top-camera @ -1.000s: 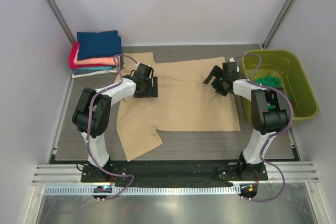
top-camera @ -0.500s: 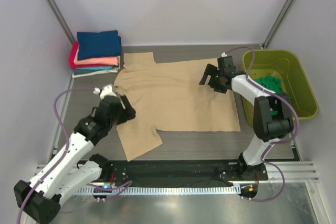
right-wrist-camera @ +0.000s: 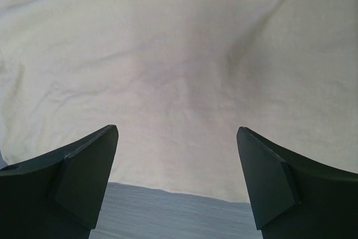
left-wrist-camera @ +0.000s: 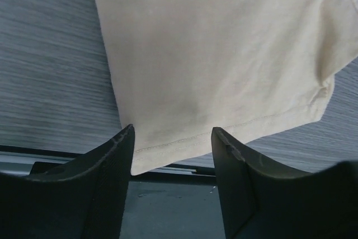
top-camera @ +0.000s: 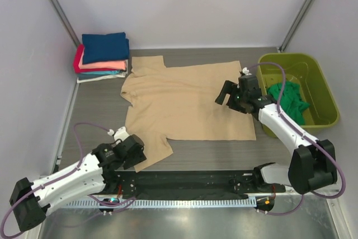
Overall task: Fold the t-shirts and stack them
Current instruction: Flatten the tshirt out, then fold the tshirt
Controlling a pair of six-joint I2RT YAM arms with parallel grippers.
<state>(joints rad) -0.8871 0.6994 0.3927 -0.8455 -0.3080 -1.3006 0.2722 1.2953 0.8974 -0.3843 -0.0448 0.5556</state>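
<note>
Straddling the near sleeve hem

The left claw (left-wrist-camera: pixel 173 130), jaws apart, brackets the sleeve hem of the tan t-shirt (top-camera: pixel 184 102) by the table's near edge. Pinching only one layer, or dragging, could skew the spread cloth. The shirt lies flat mid-table, faintly creased. The right claw (right-wrist-camera: pixel 178 132) hovers wide apart over its right side. Folded t-shirts (top-camera: pixel 103 54) sit stacked in the far left corner.

Left fingers (left-wrist-camera: pixel 112 160), held low, stand parted; right fingers (right-wrist-camera: pixel 84 160) spread wide.
</note>
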